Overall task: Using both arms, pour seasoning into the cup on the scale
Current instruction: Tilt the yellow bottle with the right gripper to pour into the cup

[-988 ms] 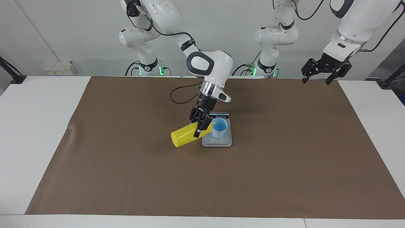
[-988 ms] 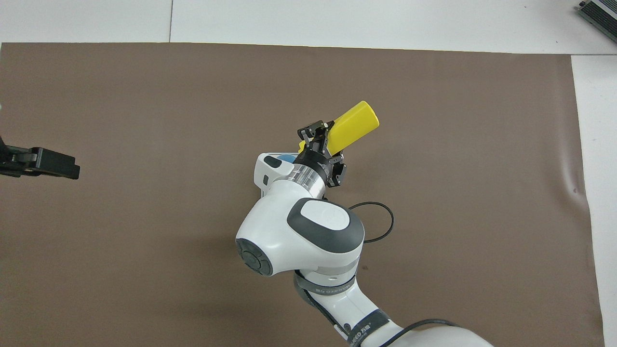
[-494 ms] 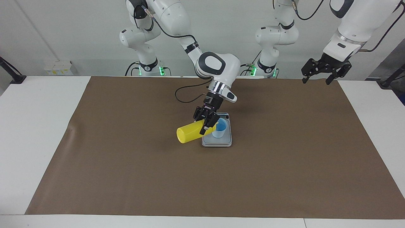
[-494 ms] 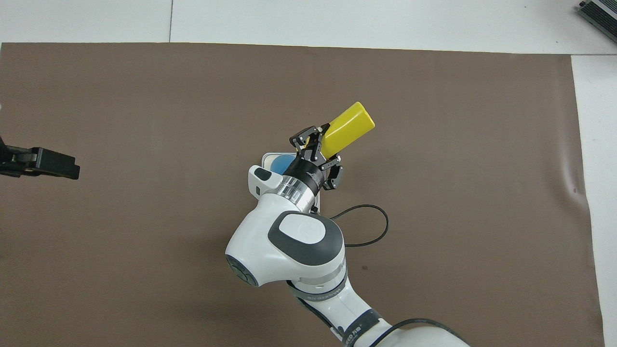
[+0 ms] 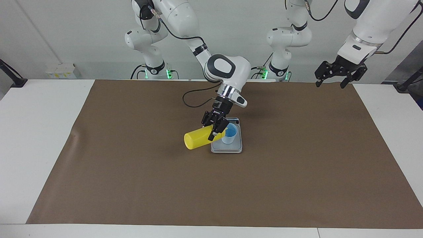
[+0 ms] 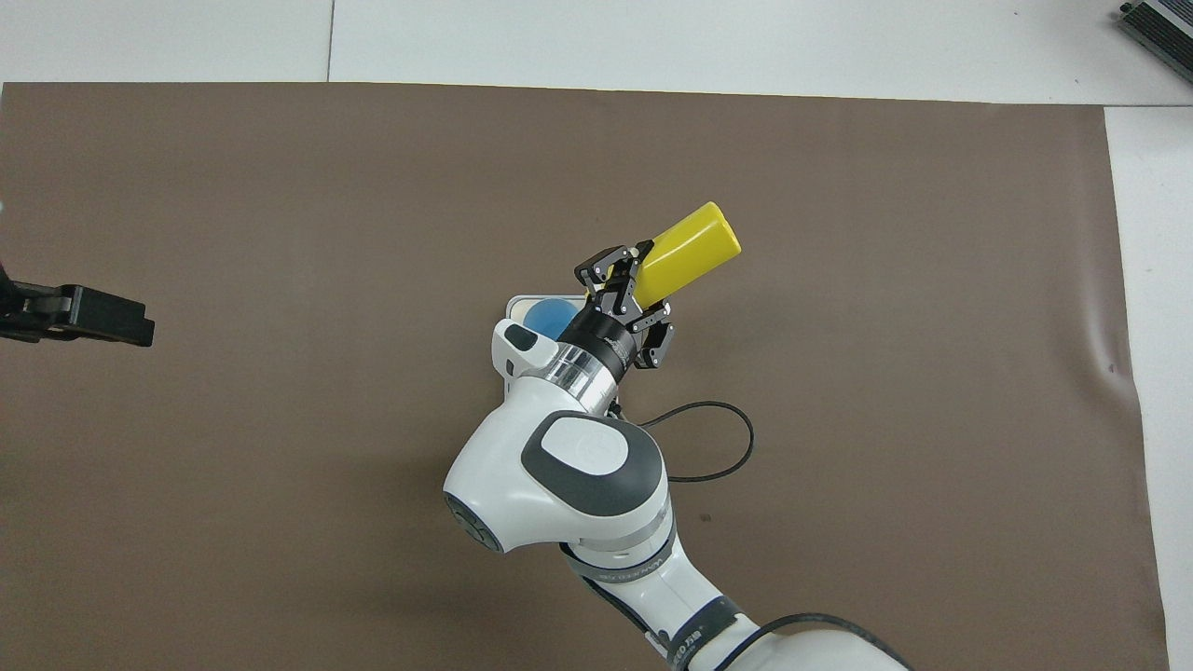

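My right gripper [image 5: 214, 129] [image 6: 626, 289] is shut on the yellow seasoning bottle [image 5: 197, 139] [image 6: 692, 245] near its nozzle end. The bottle lies tipped almost level in the air, nozzle end at the rim of the light blue cup [image 5: 230, 133] [image 6: 550, 317]. The cup stands upright on the silver-grey scale [image 5: 227, 148], whose dark display strip is on the edge nearer the robots. The right arm hides most of the scale in the overhead view. My left gripper [image 5: 333, 81] hangs open, high over the brown mat's corner at the left arm's end, where that arm waits.
A brown mat [image 5: 132, 172] covers most of the white table [image 5: 39, 132]. A black cable [image 5: 193, 99] [image 6: 718, 447] loops down from the right arm's wrist over the mat near the scale.
Over the last second the right arm turned the bottle a little but barely shifted it, keeping its nozzle close to the cup's rim. In the last half second little moved. The left arm stayed still.
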### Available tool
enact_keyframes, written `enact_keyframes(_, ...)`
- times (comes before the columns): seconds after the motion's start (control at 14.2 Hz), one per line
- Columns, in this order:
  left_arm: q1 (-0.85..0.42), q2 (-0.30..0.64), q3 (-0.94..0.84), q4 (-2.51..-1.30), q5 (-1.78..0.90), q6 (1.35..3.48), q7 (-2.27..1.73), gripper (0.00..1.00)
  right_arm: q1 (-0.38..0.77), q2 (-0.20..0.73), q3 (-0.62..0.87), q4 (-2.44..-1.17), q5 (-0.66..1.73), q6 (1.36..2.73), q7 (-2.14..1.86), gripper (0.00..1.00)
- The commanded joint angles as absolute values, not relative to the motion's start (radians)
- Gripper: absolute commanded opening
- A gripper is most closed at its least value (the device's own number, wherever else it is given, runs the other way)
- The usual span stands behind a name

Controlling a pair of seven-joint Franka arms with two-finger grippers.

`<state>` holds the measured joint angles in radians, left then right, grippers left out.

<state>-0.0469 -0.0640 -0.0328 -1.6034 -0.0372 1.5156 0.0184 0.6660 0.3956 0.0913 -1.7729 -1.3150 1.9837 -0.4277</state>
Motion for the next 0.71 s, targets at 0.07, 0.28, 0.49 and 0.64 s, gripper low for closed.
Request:
enact_keyframes(0.07,-0.049,-0.078,-0.026,-1.614,-0.041,1.505,0.023,1.00,0.670,0.387,0.092,-1.782,-1.356,1.968,-0.399,0.00)
enact_keyframes(0.28,-0.049,-0.078,-0.026,-1.614,-0.041,1.505,0.023,1.00,0.670,0.387,0.094,-1.781,-1.356,1.967,-0.399,0.00)
enact_keyframes(0.49,-0.049,-0.078,-0.026,-1.614,-0.041,1.505,0.023,1.00,0.669,0.387,0.094,-1.781,-1.339,1.960,-0.368,0.00)
enact_keyframes(0.64,-0.049,-0.078,-0.026,-1.614,-0.041,1.505,0.023,1.00,0.670,0.385,0.094,-1.779,-1.339,1.960,-0.367,0.00)
